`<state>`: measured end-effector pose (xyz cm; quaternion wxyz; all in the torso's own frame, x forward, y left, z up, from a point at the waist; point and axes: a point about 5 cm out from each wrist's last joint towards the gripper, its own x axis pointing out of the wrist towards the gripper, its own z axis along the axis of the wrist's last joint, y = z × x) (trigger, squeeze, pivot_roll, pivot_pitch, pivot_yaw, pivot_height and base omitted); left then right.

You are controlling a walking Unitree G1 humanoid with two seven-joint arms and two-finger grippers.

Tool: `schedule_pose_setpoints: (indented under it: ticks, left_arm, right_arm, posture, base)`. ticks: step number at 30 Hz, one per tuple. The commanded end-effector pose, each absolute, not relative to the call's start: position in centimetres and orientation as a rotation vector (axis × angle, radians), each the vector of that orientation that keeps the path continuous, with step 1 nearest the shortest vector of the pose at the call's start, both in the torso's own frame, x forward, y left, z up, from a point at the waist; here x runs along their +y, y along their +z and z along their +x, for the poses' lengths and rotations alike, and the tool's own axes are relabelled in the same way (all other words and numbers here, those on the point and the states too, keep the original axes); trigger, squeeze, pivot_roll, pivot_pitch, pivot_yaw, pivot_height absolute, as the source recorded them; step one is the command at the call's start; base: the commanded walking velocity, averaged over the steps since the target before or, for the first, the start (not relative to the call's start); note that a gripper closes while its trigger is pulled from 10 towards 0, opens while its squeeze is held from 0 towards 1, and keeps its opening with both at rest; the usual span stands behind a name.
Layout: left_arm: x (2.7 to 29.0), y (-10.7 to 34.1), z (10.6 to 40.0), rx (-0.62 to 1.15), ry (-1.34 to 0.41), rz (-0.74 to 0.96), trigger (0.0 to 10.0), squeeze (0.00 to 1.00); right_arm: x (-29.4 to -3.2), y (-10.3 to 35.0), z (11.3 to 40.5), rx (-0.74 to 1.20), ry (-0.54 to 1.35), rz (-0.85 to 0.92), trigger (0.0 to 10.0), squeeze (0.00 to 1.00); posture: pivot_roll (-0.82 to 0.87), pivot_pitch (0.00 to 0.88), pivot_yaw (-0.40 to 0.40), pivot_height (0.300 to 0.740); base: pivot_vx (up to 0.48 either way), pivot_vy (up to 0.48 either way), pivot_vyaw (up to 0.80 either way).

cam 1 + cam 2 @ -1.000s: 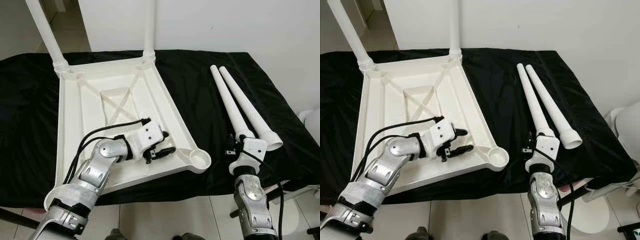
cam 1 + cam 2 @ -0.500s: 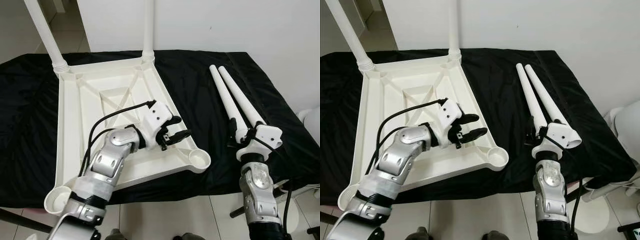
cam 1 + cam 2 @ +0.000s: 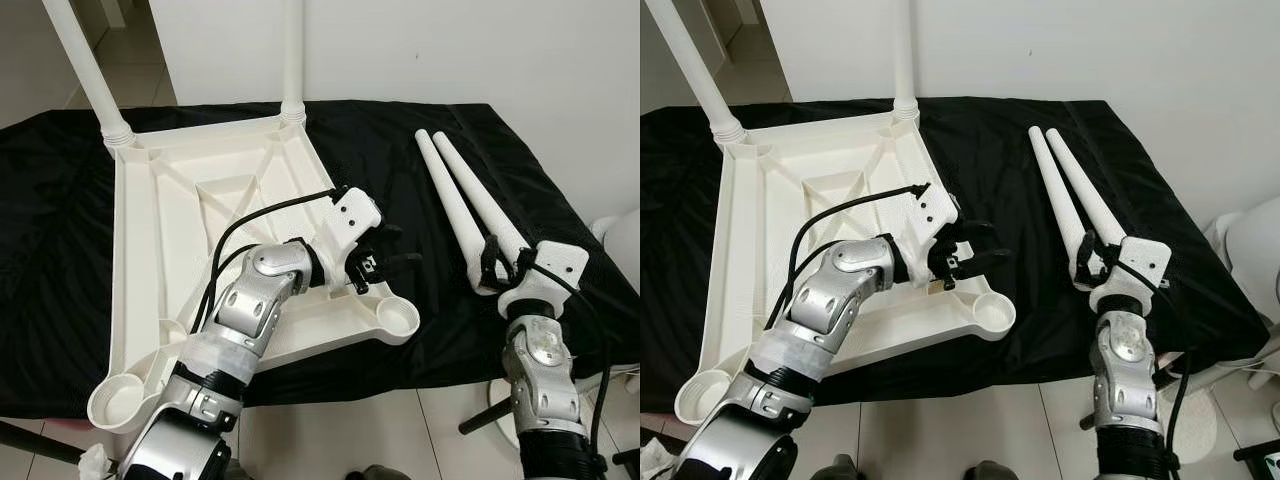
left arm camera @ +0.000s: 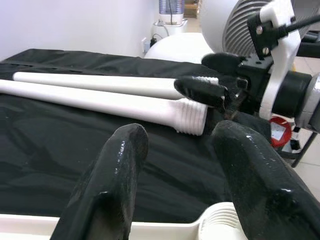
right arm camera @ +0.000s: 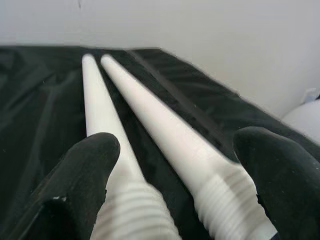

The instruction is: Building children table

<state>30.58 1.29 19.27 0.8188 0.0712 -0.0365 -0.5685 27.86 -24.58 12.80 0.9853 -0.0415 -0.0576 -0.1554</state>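
Between the open right hand's (image 3: 505,262) fingers lie two loose legs (image 3: 470,205).

Glossy white plastic legs (image 3: 470,210), seemingly matt cloth (image 3: 370,150).

Lighting: bright, even, indoor; shadows soft. Head views sharp. Wrist views: near black fingers (image 5: 85,185) blurred, slight sheen; white wall (image 3: 480,45) mildly overexposed.

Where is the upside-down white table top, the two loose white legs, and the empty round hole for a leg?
Upside-down white plastic table top (image 3: 160,230), left eye view, its ribbed underside.
Two loose white plastic legs (image 3: 460,205), left eye view, mid-shaft.
Empty round leg socket (image 3: 399,319), left eye view, its near corner cup.
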Motion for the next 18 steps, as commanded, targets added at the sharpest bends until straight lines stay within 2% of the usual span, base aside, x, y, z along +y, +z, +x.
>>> schedule_pose_setpoints:
  ticks: [1, 18]
  left_arm:
    - [1.6, 20.1, 31.8, -0.114, -0.992, 0.157, 10.0, 0.00]
    - [0.8, 20.7, 31.6, -0.142, -0.962, 0.174, 10.0, 0.00]
  right_arm:
    - [-25.1, 12.2, 28.1, -0.078, -0.298, -0.068, 10.0, 0.00]
    - [-25.2, 10.8, 30.0, 0.028, -0.153, 0.005, 10.0, 0.00]
  posture:
    - [0.00, 0.000, 0.006, 0.740]
    - [0.01, 0.000, -0.026, 0.740]
  base:
    - [0.000, 0.000, 0.00]
    - [0.000, 0.000, 0.00]
